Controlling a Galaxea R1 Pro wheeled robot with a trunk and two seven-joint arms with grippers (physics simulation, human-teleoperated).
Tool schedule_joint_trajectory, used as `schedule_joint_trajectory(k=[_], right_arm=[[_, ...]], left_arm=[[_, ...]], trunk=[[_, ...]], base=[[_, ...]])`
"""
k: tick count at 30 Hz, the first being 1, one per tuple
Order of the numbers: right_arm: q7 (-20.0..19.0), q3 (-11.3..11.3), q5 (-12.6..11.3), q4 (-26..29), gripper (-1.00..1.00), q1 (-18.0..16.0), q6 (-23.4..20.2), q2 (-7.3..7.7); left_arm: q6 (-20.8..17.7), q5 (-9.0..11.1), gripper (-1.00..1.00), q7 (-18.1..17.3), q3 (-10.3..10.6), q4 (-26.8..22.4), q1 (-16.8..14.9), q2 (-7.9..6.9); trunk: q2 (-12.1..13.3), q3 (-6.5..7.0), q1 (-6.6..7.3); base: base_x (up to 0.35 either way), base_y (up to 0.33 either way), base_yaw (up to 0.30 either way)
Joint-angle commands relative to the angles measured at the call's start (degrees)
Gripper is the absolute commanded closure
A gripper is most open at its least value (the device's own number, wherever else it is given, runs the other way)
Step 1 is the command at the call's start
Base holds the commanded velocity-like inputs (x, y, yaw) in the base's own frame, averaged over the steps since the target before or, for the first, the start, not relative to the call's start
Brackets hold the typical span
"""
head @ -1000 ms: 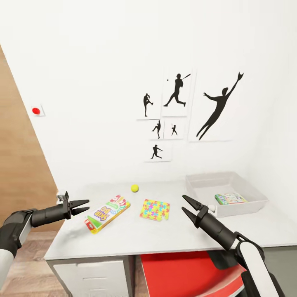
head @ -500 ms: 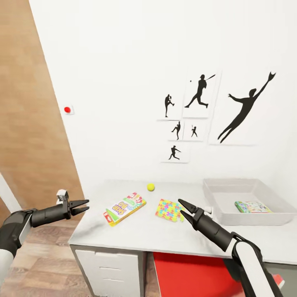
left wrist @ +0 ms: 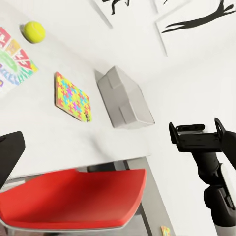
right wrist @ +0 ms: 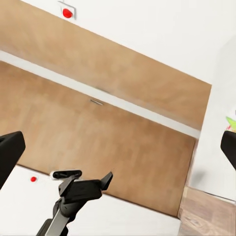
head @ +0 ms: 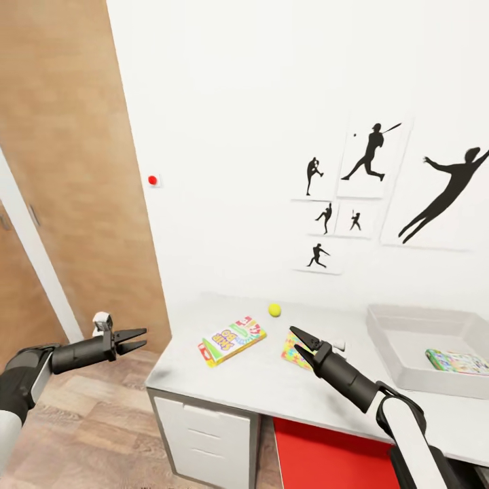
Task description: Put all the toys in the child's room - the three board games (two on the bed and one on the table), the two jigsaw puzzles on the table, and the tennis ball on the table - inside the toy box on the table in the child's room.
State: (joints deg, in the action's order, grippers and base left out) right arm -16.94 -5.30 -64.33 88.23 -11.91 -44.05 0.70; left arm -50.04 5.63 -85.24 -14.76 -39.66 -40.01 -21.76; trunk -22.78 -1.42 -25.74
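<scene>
Inside toy box (head: 414, 336), one board game (head: 458, 361)

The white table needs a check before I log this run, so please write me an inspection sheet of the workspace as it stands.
Surface: white table, drawers below.
Job's things: board game, tennis ball and jigsaw puzzle lie on the table; toy box holds one printed box.
Clutter: nothing seen.
Grippers: left gripper open, empty, off the table's end above the floor; right gripper open, empty, over the puzzle.
Cables: nothing seen.
Surroundings: red chair under the table, sports silhouettes and red button on the wall, wooden door.
</scene>
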Motion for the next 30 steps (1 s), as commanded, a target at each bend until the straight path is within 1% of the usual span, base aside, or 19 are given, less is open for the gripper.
schedule_joint_trajectory(k=[1,8,20,30], right_arm=[[-0.2,-0.1,0.1,0.0,-1.00,0.0,-0.2,0.00],[-0.2,0.1,0.1,0.0,-1.00,0.0,0.2,0.00],[-0.2,0.1,0.1,0.0,-1.00,0.0,0.3,-0.03],[-0.1,0.4,0.1,-0.1,-1.00,0.0,0.4,0.01]], left_arm=[[-0.6,0.0,-1.00,-0.2,0.0,0.0,-0.1,-0.02],[-0.6,0.0,-1.00,-0.2,0.0,0.0,-0.1,-0.33],[-0.7,0.0,-1.00,-0.2,0.0,0.0,-0.1,-0.44],[-0.7,0.1,-1.00,-0.2,0.0,0.0,-0.1,-0.48]], trunk=[[-0.1,-0.11,-0.04],[-0.1,0.05,-0.04],[-0.1,0.33,-0.04],[-0.1,0.56,-0.04]], base=[[0.000,0.000,0.282],[0.000,0.000,0.282],[-0.004,0.000,0.282],[-0.080,0.000,0.282]])
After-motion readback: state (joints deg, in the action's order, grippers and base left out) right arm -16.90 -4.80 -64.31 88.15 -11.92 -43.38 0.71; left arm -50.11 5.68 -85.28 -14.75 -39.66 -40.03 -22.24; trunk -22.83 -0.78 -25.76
